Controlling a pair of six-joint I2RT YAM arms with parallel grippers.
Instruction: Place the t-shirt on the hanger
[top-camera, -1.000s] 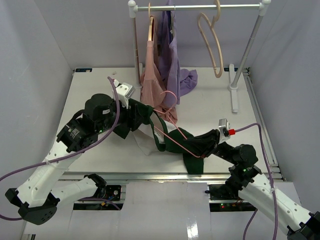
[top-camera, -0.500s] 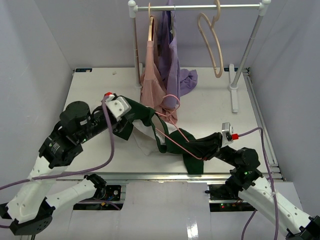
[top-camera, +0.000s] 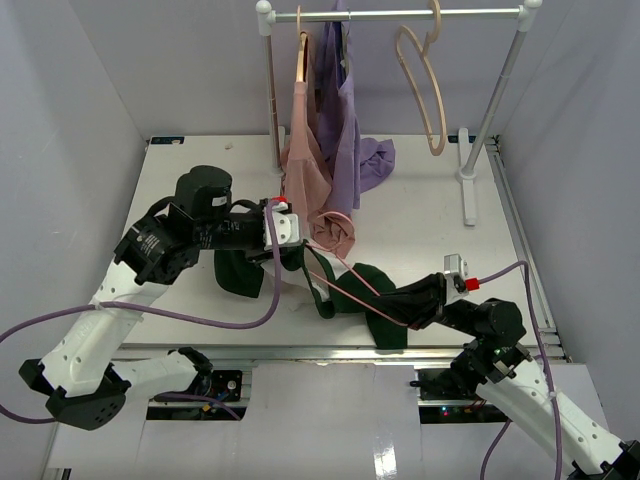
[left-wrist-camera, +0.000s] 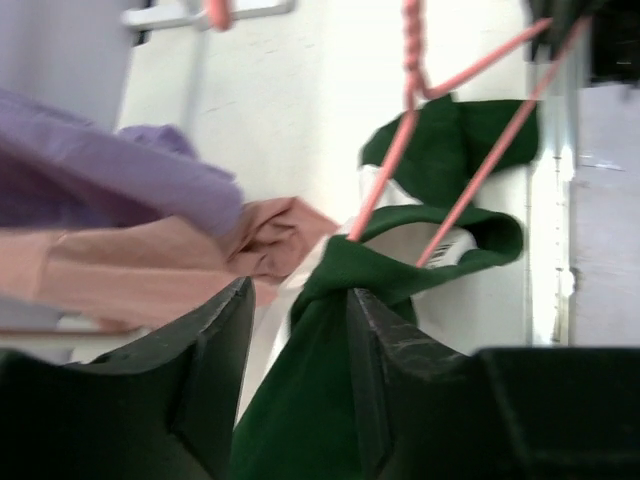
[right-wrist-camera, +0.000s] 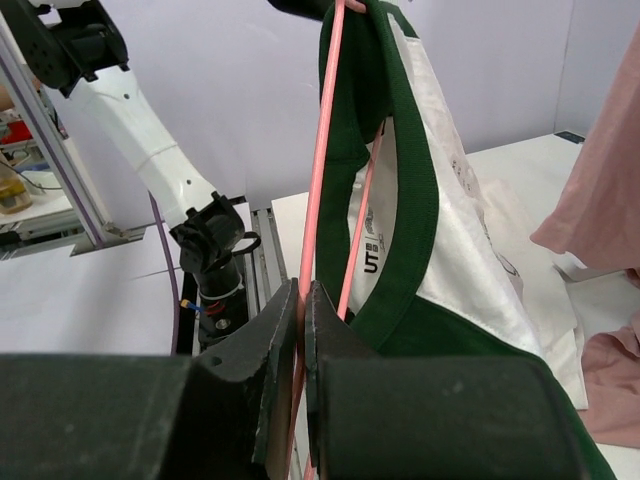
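The t-shirt (top-camera: 388, 330) is soft cream-white jersey with dark green sleeves, side panels and a ribbed green collar band. Small dark print runs down the cream front. It sits bunched at the middle of the bench (top-camera: 200, 180), toward the near edge, strung between the two arms and just near of the pink garment (top-camera: 305, 150), whose hem pools on the bench. Inside the collar a neck label reads "UT", and a white tag there carries a barcode. The hanger (right-wrist-camera: 318, 175) is thin, smooth, pale pink wire, and it runs into the neck opening. The left jaws are closing on a fold of green cloth. The right jaws are pinched tight on the pink wire. A lilac garment (top-camera: 350, 130) hangs beside the pink one.
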